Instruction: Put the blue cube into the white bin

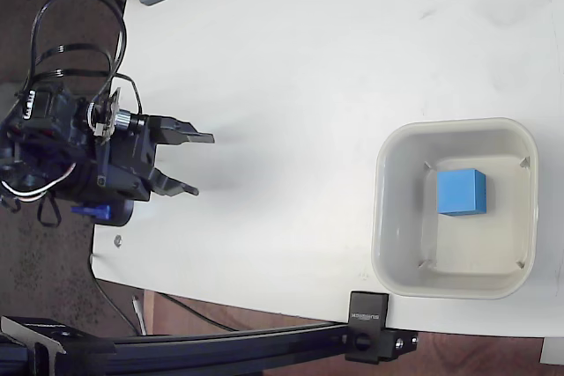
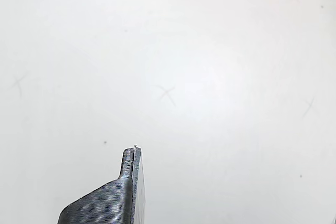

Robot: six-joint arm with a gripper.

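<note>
The blue cube (image 1: 461, 191) sat on the floor of the white bin (image 1: 456, 129) at the right of the fixed view, the task seemingly complete. The jaws (image 1: 201, 165) stood open and empty over the white counter (image 1: 291, 59), well apart from the bin. The cube looked light and rigid, best pinched across two opposite flat faces.

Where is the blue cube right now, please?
In the fixed view, the blue cube rests on the floor of the white bin at the right side of the table, far from the gripper.
</note>
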